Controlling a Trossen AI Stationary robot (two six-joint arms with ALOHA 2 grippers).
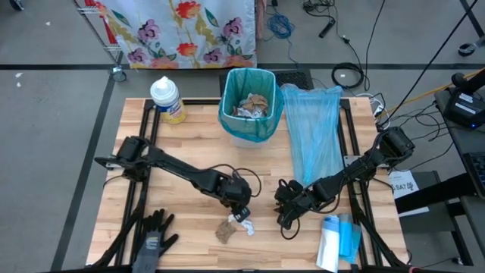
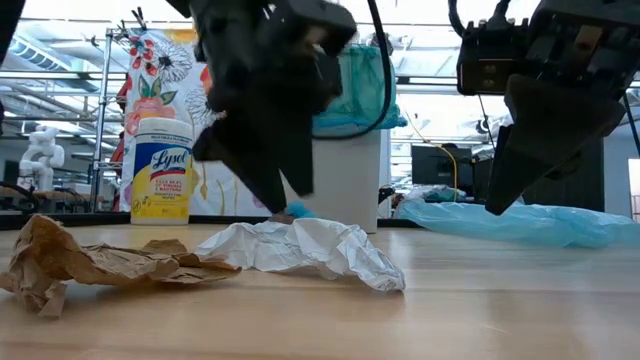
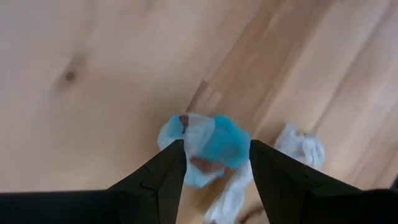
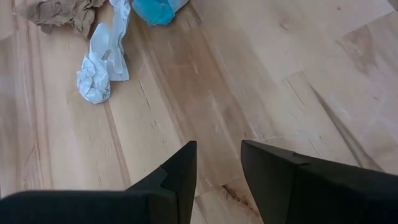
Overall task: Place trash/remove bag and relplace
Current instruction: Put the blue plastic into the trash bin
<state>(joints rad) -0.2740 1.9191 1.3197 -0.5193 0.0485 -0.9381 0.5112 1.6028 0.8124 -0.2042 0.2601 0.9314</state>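
Down at worktop (image 2: 500, 310) level, nearest us, we see a brown paper wad (image 2: 90, 262) and a white crumpled wrapper (image 2: 310, 250) lying side by side, touching; from above the same two scraps show near the front edge, the brown wad (image 1: 226, 230) just beside the white scrap (image 1: 244, 224). The left wrist view shows us a third scrap, a light blue and white wad (image 3: 208, 146) on the wood between the left hand's (image 3: 216, 163) fingers, which stand apart on either side of it; we cannot tell whether they touch it. From above, that left hand (image 1: 241, 206) points down over the scraps, its arm stretched in from the left edge. The right hand (image 1: 286, 211) hangs above bare wood to the right of the scraps, its fingers (image 4: 180, 171) parted a little and holding nothing. Black gloves (image 1: 151, 239) lie at the front left corner, and a white and blue packet (image 1: 337, 241) at the front right. Farther back, a loose blue bag (image 1: 314, 136) lies flat, and beside it the bin (image 1: 250, 106), lined in teal, already holds scraps. A wipes canister (image 1: 168, 98) stands at the far left
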